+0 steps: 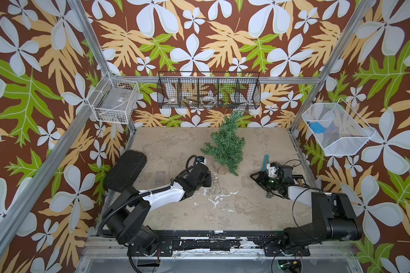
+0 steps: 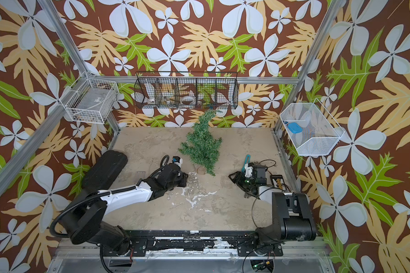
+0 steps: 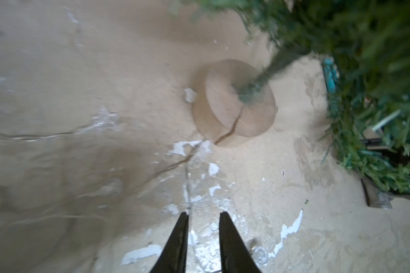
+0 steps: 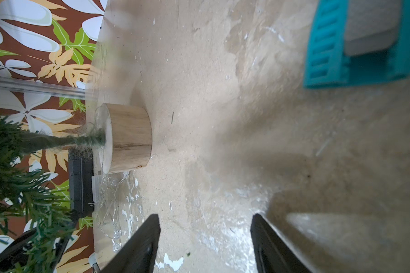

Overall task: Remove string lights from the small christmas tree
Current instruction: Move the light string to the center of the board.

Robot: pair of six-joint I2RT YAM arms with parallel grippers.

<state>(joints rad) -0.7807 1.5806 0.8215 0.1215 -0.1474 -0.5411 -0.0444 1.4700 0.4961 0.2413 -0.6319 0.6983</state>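
Left wrist view: the left gripper [image 3: 204,214] has its two black fingers slightly parted, with a narrow gap between the tips and nothing clamped. A thin strand of the string lights [image 3: 187,182] runs across the table [image 3: 81,71] from the wooden base [image 3: 232,104] toward this gripper. It passes close against the inner edge of one finger. Blur prevents confirming contact. The base sits directly ahead of the fingertips, near but apart from them.

Right wrist view: the right gripper [image 4: 205,215] is spread wide, with only bare table between its fingers. The base [image 4: 128,137] stands flat on the table ahead of this gripper. A loose heap of the string lights [image 4: 113,203], clear wire and small bulbs, lies on the table just beside the base, on the side toward the left gripper.

Both top views show the small christmas tree [image 1: 225,146] [image 2: 202,144] standing on its base between the two grippers, nearer the left one. Whether any wire is on the branches cannot be told.
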